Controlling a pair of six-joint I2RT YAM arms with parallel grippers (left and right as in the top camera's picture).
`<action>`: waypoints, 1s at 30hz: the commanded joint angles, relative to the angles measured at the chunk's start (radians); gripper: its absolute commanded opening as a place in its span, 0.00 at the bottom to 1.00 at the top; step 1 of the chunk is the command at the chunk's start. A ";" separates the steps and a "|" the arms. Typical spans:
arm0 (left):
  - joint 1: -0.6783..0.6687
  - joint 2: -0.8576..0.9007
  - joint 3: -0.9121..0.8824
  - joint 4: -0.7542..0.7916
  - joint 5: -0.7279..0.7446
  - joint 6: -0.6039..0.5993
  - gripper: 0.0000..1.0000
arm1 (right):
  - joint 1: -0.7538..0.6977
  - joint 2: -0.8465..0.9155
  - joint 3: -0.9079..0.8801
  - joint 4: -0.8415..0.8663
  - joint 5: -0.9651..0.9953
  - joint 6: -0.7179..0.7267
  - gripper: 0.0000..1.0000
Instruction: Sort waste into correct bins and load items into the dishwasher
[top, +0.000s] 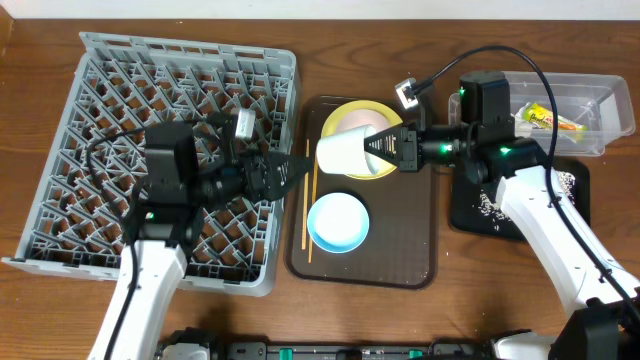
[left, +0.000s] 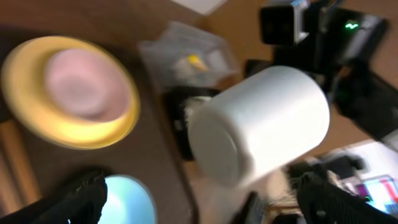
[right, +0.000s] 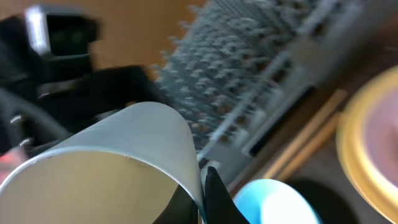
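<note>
My right gripper (top: 385, 147) is shut on the rim of the white cup (top: 345, 152), holding it on its side above the brown tray; the pinch on the rim shows in the right wrist view (right: 208, 193). My left gripper (top: 295, 168) is open and empty at the grey dish rack's (top: 120, 100) right edge, pointing at the cup (left: 261, 124), which is apart from its jaws (left: 205, 205). The yellow plate (top: 350, 112) with a pinkish-beige patch lies behind the cup. The light blue bowl (top: 338, 222) and chopsticks (top: 309, 215) lie on the tray.
The dark brown serving tray (top: 400, 250) sits between the rack and the black tray (top: 470, 205), which has beige crumbs on it. The clear tub (top: 590, 95) at the back right holds a yellow-green wrapper (top: 540, 118). The right arm reaches over the black tray.
</note>
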 joint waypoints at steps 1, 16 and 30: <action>-0.009 0.053 0.010 0.111 0.219 -0.132 0.98 | 0.015 0.005 0.009 0.035 -0.163 0.028 0.01; -0.207 0.089 0.010 0.476 0.219 -0.282 0.96 | 0.030 0.005 0.009 0.157 -0.264 0.091 0.01; -0.207 0.089 0.010 0.569 0.219 -0.308 0.79 | 0.071 0.005 0.009 0.147 -0.262 0.091 0.01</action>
